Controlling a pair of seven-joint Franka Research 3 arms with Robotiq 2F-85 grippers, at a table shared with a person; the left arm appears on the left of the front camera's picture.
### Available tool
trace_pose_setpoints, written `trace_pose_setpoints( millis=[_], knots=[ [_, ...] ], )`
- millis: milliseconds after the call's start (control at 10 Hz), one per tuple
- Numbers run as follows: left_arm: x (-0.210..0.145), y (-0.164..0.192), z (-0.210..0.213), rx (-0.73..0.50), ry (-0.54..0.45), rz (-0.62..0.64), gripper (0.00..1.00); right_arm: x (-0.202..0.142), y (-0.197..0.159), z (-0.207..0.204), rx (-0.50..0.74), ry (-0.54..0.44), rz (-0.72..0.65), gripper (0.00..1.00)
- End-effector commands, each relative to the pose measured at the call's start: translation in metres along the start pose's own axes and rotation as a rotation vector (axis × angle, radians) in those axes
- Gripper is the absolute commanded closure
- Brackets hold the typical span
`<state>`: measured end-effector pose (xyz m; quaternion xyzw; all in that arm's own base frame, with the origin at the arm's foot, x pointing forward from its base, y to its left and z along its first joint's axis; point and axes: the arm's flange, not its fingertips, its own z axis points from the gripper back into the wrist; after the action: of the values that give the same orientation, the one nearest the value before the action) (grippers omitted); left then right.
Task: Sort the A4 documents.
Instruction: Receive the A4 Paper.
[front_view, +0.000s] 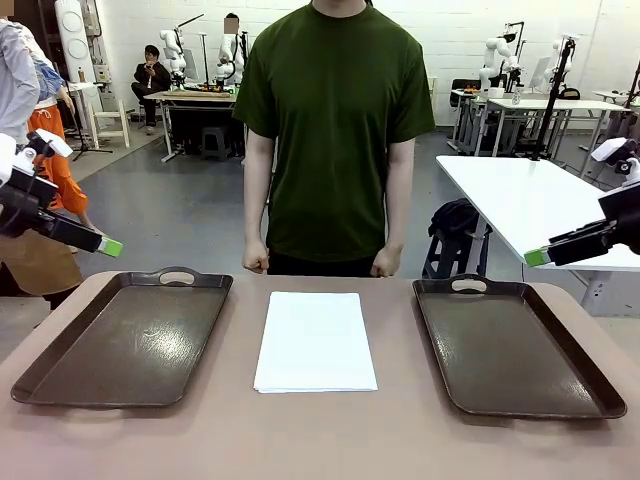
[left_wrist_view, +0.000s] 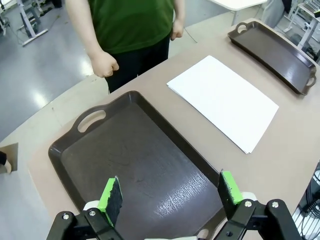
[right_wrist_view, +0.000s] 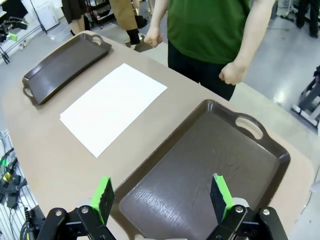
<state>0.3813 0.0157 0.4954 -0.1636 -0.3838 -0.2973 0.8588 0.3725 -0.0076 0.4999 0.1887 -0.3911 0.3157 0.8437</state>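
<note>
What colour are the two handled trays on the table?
Dark brown: the left tray and the right tray. The front view shows both best.

Bright, even indoor light; sheen on trays (left_wrist_view: 165, 195).

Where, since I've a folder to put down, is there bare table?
Bare table flanks the A4 documents up to the left tray and right tray, plus the near edge. Both trays are bare. The person's fists crowd the far edge.

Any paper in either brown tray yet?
No, the white A4 paper stack lies on the table between the dark brown left tray and right tray.
</note>
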Motion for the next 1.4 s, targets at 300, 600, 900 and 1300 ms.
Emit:
trace_pose_setpoints(
  millis=[300, 600, 900, 1300],
  knots=[
    [-0.077, -0.058, 0.001, -0.035, -0.035, -0.023, 0.00, -0.034, 0.017, -0.016, 0.049, 0.004, 0.017, 0.00],
    [0.001, -0.004, 0.005, -0.030, -0.016, -0.001, 0.00, -0.006, 0.000, -0.010, 0.034, 0.019, -0.003, 0.00],
    [0.001, -0.004, 0.005, -0.030, -0.016, -0.001, 0.00, -0.006, 0.000, -0.010, 0.034, 0.019, -0.003, 0.00],
    [0.001, -0.004, 0.005, -0.030, -0.016, -0.001, 0.00, -0.006, 0.000, -0.010, 0.034, 0.019, -0.003, 0.00]
  ],
)
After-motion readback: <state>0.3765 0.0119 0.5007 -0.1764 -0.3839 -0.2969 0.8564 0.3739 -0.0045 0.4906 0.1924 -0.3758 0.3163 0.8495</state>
